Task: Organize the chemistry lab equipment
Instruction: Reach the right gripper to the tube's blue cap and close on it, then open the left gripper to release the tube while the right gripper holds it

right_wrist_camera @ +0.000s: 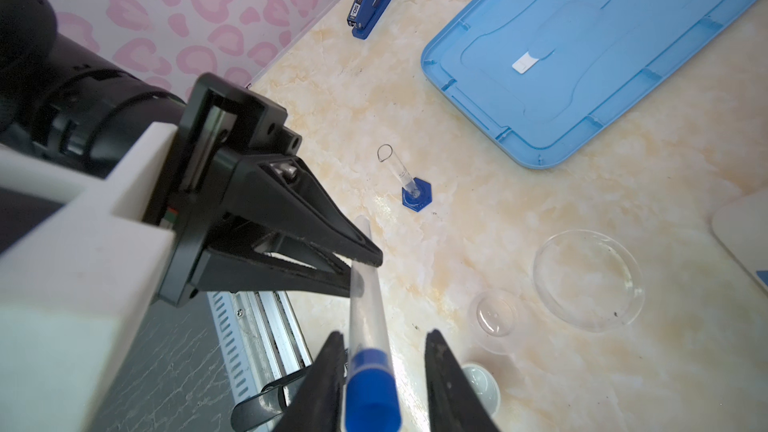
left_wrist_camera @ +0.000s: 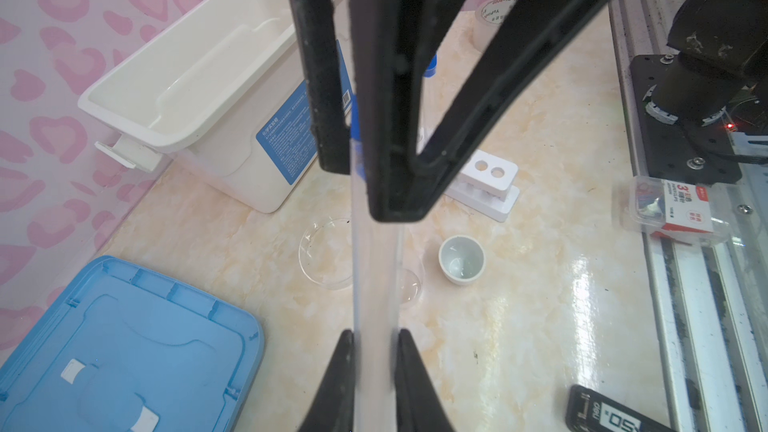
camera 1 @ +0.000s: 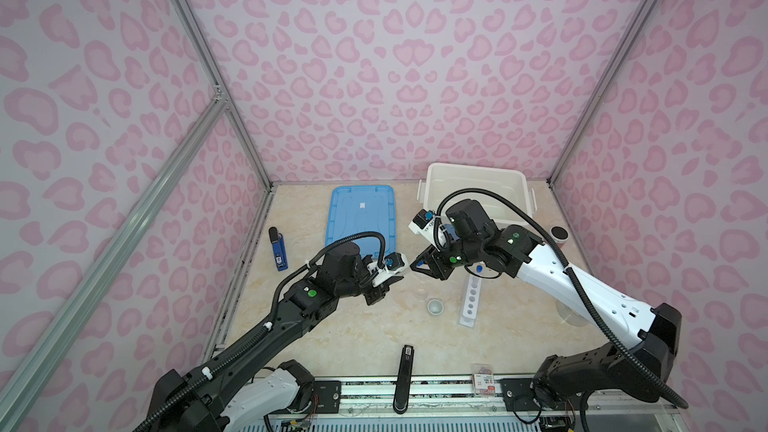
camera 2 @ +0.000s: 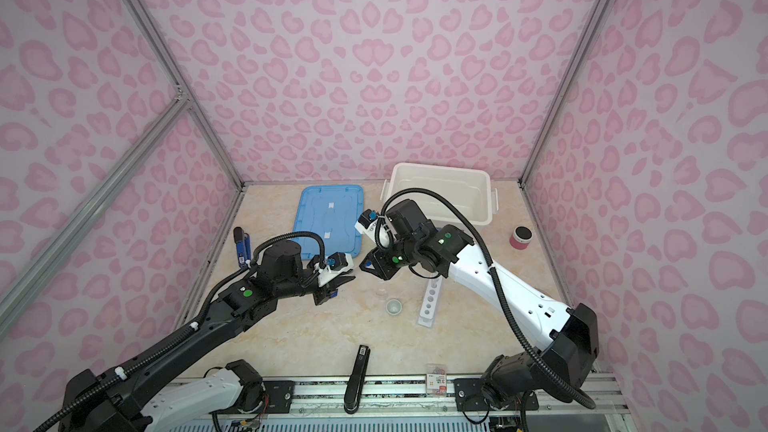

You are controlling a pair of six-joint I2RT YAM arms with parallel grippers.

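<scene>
Pink patterned walls (camera 1: 374, 76) close in a pale marble tabletop (camera 1: 374, 338). The landmark is the white holed rack (camera 1: 471, 301): white bin (camera 1: 473, 167) beyond its far end, blue lid (camera 1: 361, 218) well off to one side. The right arm reaches over the rack, so it is the nearer one. Both grippers meet in the air beside the rack, on the lid side. Left gripper (left_wrist_camera: 372, 338) is clamped on the clear body of a test tube (right_wrist_camera: 368, 309). Right gripper (right_wrist_camera: 386, 336) has its jaws apart, straddling the blue cap (right_wrist_camera: 372, 388), with a gap on one side. The tube's long axis runs gripper to gripper, roughly crosswise to the rack's length. Judged: a handover, then the tube needs turning upright for a hole. Tiny pale cup (camera 1: 434, 306) sits near the rack, lid side.
</scene>
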